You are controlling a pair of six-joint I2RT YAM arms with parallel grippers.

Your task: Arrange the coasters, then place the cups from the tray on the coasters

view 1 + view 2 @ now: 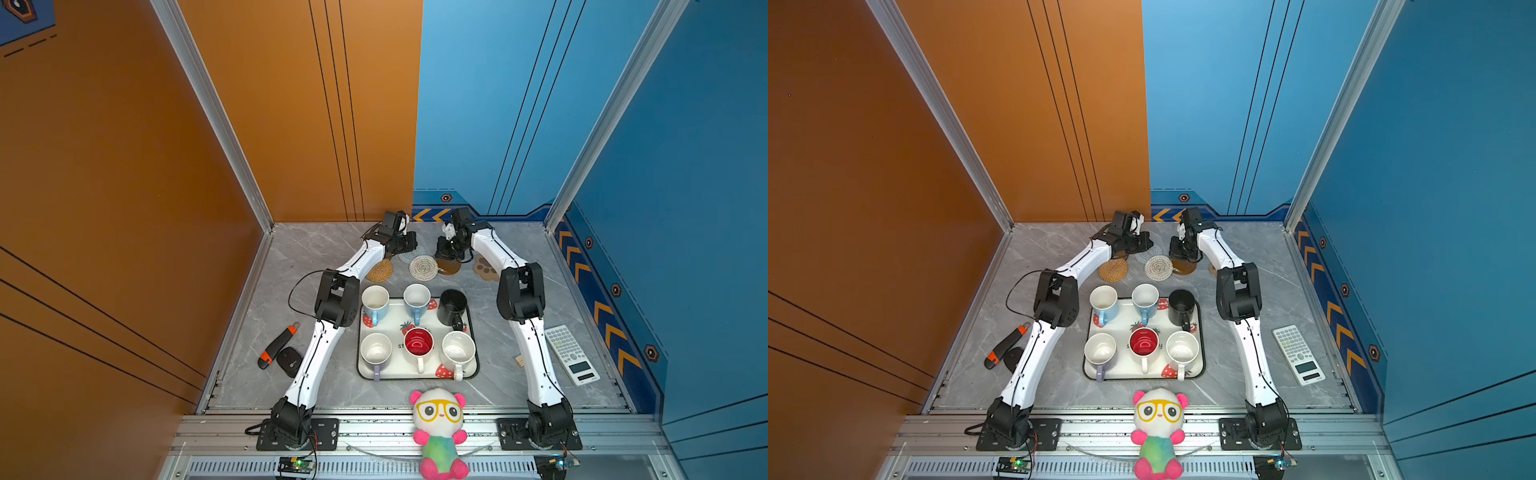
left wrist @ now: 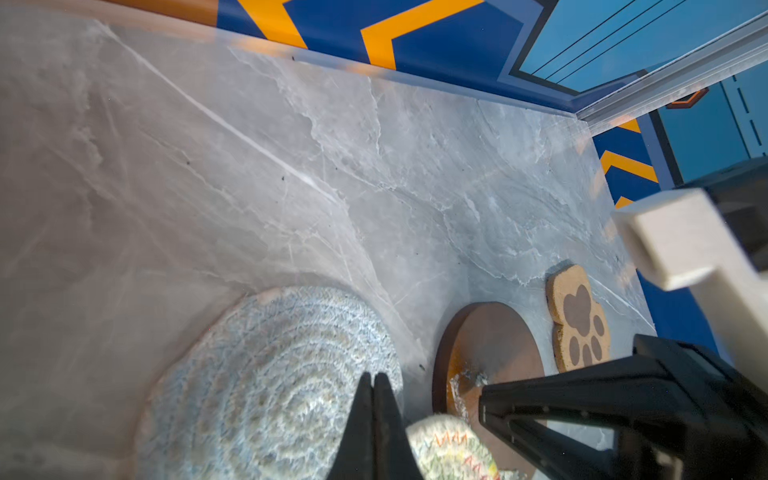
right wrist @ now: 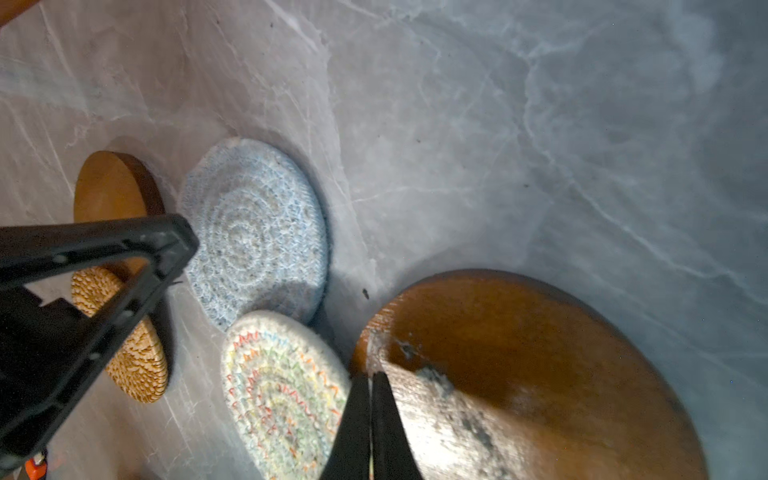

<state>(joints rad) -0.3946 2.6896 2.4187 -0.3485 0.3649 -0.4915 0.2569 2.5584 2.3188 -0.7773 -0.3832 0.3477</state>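
L gripper [image 2: 372,377] shut, prob touching coaster [image 2: 257,374]

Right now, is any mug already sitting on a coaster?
No, all six mugs stand on the strawberry tray, and no coaster carries one.

From my screen I see a plush panda [image 1: 438,424] with pink ears and yellow glasses, sitting upright on the aluminium rail [image 1: 374,428] at the near edge of the grey marble tabletop [image 1: 291,257]. Near the left edge, an orange-and-black utility knife [image 1: 277,345] lies just beside a flat black oval thing [image 1: 289,360], perhaps a mouse. Near the right edge, a white calculator [image 1: 572,354] lies face up, with a small pale wooden piece [image 1: 518,360] I cannot identify close by.
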